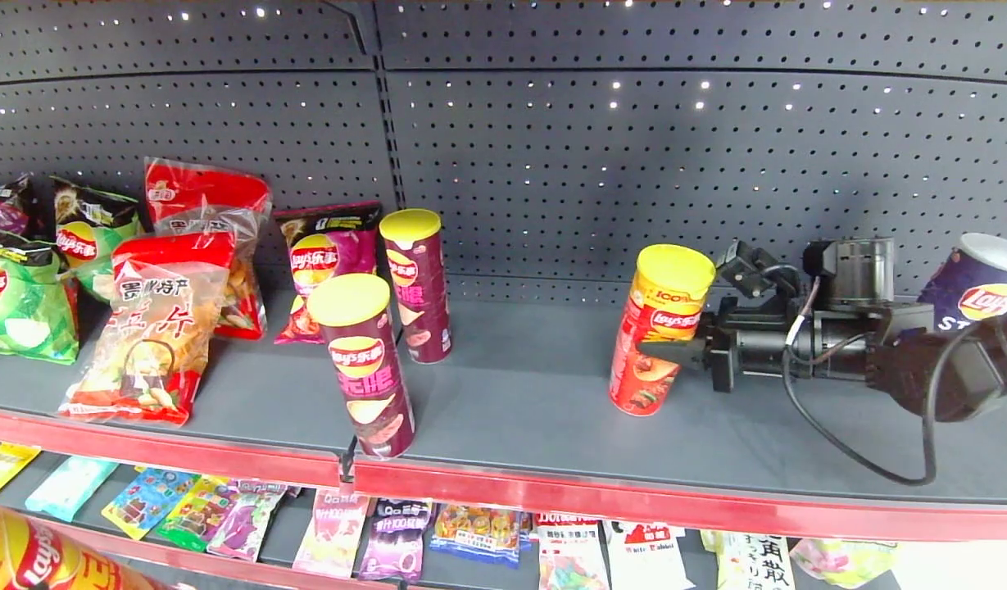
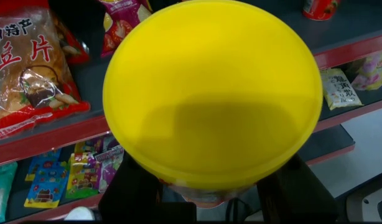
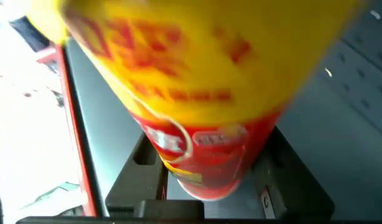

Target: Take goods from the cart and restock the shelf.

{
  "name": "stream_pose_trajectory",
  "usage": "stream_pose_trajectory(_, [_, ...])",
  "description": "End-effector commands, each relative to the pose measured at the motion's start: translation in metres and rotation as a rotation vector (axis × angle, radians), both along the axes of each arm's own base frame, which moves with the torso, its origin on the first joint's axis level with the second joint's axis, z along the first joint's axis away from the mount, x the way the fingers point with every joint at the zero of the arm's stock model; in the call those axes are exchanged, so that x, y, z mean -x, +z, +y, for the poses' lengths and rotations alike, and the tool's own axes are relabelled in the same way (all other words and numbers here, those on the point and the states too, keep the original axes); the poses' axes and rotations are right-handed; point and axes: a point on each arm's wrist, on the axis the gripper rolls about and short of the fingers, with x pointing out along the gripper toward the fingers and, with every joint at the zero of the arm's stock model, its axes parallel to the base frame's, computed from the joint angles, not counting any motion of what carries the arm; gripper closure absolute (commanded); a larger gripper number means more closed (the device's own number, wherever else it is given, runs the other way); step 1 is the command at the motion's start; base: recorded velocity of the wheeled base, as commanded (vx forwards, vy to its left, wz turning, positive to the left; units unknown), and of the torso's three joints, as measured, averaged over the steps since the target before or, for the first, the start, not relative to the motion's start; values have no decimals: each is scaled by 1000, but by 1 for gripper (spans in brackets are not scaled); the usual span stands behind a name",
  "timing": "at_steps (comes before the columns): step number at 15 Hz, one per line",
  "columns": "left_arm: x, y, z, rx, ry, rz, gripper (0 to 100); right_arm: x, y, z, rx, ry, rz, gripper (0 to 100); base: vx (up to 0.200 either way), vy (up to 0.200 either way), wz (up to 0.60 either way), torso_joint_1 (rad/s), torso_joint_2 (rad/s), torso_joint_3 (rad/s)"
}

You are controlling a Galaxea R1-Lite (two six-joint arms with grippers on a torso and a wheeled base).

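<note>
Starting nearest, the left gripper [image 2: 213, 194] is closed on the low can [image 2: 213, 93], with a dark finger on either side of it under its yellow lid. In the head view this can sits at the lower left corner, below and in front of the shelf [image 1: 536, 393]. Under the shelf's red lip [image 1: 552, 492], small packets [image 1: 478, 533] hang in a row on a lower level.

A purple can [image 1: 364, 360] stands upright on the shelf, just behind the lip. Farther in and to the right, the right gripper [image 1: 671, 346] is clamped across the middle of the red can [image 1: 663, 328]. That can leans slightly, and I cannot tell whether its base rests on the board or hangs just above it.

A back can [image 1: 417, 283], also purple, stands upright behind the front one. Snack bags [image 1: 163, 328] are stacked at the left. A navy can [image 1: 978, 287] tilts at the far right, beyond the right arm. The pegboard [image 1: 634, 164] closes the back.
</note>
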Motion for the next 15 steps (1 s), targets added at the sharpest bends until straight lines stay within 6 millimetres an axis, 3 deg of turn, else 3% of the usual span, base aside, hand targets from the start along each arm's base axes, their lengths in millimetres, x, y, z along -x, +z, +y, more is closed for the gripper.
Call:
stream_pose_trajectory(1, [0, -1, 0, -1, 2, 2, 100, 27, 29, -1, 13, -55, -94, 100, 0, 0, 0, 0, 0, 0])
stream_pose_trajectory(6, [0, 0, 0, -1, 5, -1, 100, 67, 33, 22, -42, -124, -5, 100, 0, 0, 0, 0, 0, 0])
stream_pose_trajectory(10, [1, 0, 0, -1, 5, -7, 100, 67, 10, 32, -49, -107, -40, 100, 0, 0, 0, 0, 0, 0])
stream_pose_trajectory(15, [1, 0, 0, -2, 13, -7, 100, 74, 9, 39, -45, -82, -37, 100, 0, 0, 0, 0, 0, 0])
